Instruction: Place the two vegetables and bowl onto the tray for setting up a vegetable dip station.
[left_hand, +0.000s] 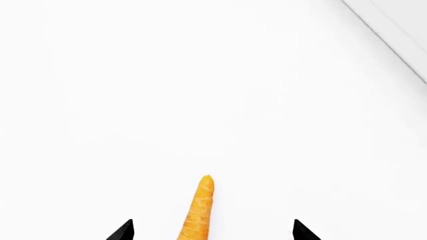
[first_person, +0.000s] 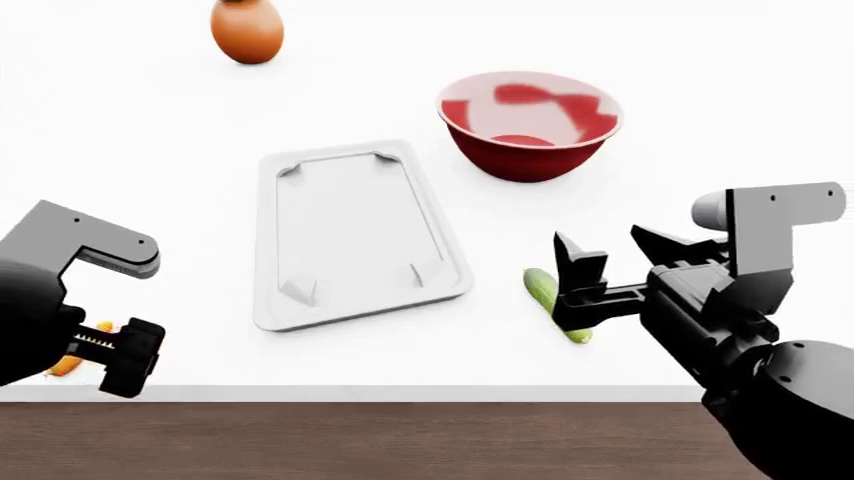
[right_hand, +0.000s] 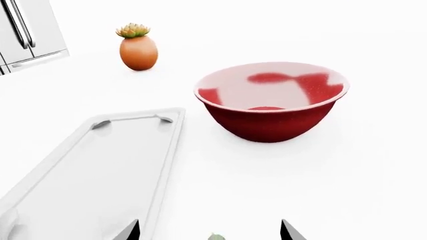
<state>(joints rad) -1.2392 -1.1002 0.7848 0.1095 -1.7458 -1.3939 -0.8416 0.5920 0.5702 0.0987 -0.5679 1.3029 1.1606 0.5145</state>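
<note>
The orange carrot (left_hand: 200, 210) lies on the white table between the fingertips of my left gripper (left_hand: 213, 231), which is open with gaps on both sides. In the head view only a bit of the carrot (first_person: 64, 362) shows behind the left gripper (first_person: 127, 355). The green cucumber (first_person: 541, 288) lies right of the white tray (first_person: 354, 230), partly hidden under my open right gripper (first_person: 617, 250). Its tip (right_hand: 215, 236) shows between the right gripper's (right_hand: 210, 231) fingertips. The red bowl (first_person: 530, 125) stands behind the cucumber, beside the tray's far right corner.
An orange-brown pot with a green plant top (right_hand: 138, 50) stands at the table's far left. The table's front edge (first_person: 400, 392) runs just before both grippers. A grey cabinet with handles (right_hand: 27, 30) stands beyond the table.
</note>
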